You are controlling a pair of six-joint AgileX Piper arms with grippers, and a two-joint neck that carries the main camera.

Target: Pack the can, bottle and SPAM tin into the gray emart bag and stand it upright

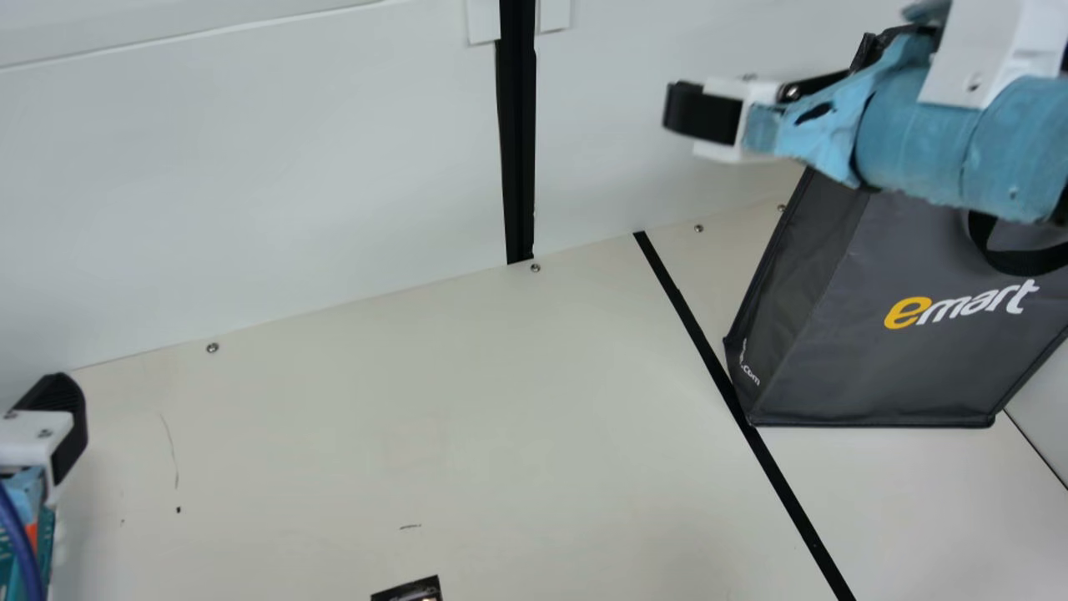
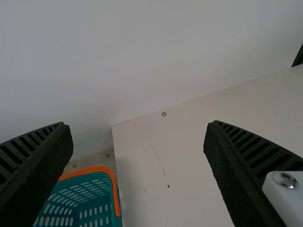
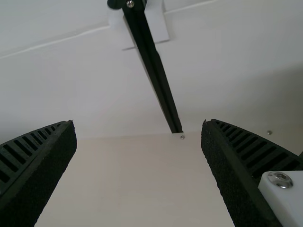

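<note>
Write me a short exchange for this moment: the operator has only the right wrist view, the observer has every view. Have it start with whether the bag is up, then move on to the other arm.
Operator: Only the right wrist view here. Is the thing I'm packing into upright?
Observer: Yes. In the main view the gray emart bag stands upright on the table, a lower corner at the black strip.
Operator: And the other arm, is it holding anything?
Observer: No, the left wrist view shows the left gripper open, with nothing between its fingers.
</note>
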